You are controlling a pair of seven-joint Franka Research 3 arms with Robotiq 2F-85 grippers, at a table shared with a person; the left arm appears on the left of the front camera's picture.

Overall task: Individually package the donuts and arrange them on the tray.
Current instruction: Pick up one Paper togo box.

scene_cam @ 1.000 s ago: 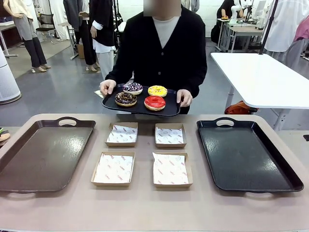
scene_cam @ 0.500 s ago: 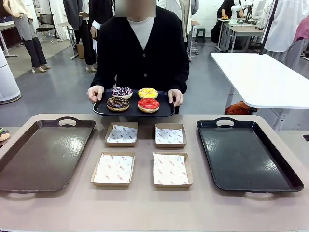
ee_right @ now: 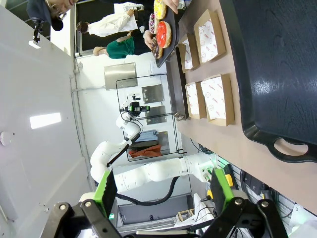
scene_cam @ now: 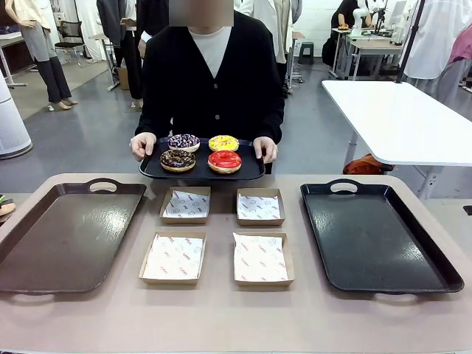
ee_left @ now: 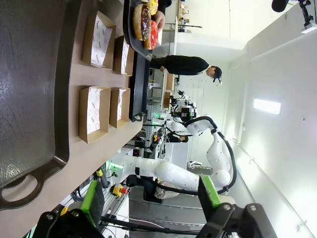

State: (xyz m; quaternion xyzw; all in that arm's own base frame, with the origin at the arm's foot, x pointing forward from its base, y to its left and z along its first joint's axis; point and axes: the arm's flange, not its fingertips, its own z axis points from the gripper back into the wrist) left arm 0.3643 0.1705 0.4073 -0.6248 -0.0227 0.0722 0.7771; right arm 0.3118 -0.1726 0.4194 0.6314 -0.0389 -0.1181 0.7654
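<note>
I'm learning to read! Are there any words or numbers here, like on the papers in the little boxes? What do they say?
Paper liners in the four cardboard boxes: red print and a round grey mark, too small to read.
Donuts and the carried tray: no writing on them.
So no text can be quoted.

Grey glossy floor [scene_cam: 96, 133], white table [scene_cam: 398, 118] at right, more desks [scene_cam: 369, 46] and a chair [scene_cam: 70, 33] beyond.
</note>
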